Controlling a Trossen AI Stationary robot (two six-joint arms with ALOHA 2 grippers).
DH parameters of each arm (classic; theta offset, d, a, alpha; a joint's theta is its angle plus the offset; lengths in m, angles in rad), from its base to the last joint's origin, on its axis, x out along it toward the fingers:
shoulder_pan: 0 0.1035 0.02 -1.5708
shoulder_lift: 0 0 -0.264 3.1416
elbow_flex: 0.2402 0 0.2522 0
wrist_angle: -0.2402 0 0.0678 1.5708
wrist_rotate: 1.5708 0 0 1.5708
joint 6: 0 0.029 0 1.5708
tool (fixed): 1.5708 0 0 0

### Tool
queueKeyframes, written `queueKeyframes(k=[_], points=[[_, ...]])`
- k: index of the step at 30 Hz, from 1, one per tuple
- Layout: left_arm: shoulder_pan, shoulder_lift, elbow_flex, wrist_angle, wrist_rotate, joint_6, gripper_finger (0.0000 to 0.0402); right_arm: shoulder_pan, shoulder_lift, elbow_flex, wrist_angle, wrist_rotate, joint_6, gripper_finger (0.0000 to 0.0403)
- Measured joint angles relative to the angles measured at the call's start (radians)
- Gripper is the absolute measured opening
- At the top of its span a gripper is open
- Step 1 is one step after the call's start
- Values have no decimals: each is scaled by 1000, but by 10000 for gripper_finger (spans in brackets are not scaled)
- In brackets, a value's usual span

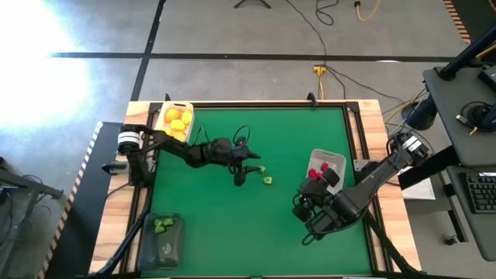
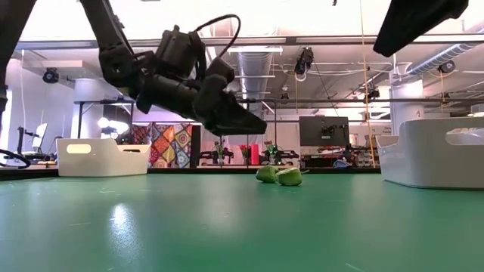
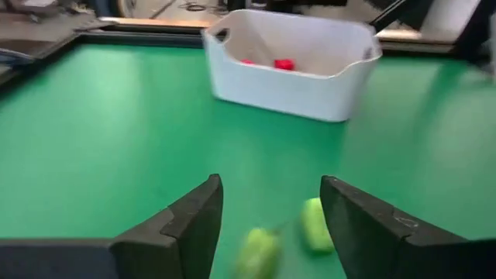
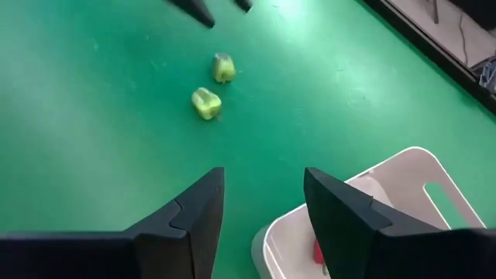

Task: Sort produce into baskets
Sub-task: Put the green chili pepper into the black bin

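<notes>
Your left gripper (image 1: 249, 172) hangs near the middle of the green mat (image 1: 256, 225), its fingers spread wide with nothing between them. In the low view it (image 2: 253, 125) sits clear above the mat, just to the left of the two green pieces. Those pieces lie close together: one (image 1: 261, 169) just beside the fingertips at about 3 o'clock, the other (image 1: 268, 180) at about 4 o'clock. The left wrist view shows them (image 3: 258, 252) and (image 3: 314, 225) low between the fingers, small, rounded and pale green; the right wrist view shows them lumpy and pepper-shaped (image 4: 206, 103), (image 4: 224, 67).

You have open mat all around them. From the mat's centre, the stretch toward 6 o'clock is bare, and so is the strip toward 12 o'clock up to the black frame edge.

The white basket (image 1: 328, 159) with red pieces (image 1: 316, 174) inside stands at about 3 o'clock, near the right edge. Your right gripper (image 1: 319, 195) hovers over that basket's near end, fingers apart and empty; its wrist view shows the basket rim (image 4: 387, 167) just under the fingers.

The basket of yellow fruits (image 1: 177, 122) sits in the corner at about 10 o'clock. The dark basket (image 1: 161, 246), with green pieces (image 1: 163, 225) in it, sits at about 8 o'clock on the mat, in its corner by the black frame.
</notes>
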Motion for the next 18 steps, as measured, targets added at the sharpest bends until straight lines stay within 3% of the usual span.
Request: queueKeyframes(k=[2,7,18], points=[[16,2,0,-9,2,38,210,10,0,-8,0,1,0,173],[36,61,25,-14,131,81,225,12,0,-19,8,16,1,171],[46,250,126,-11,111,194,225,13,0,-20,42,19,14,168]])
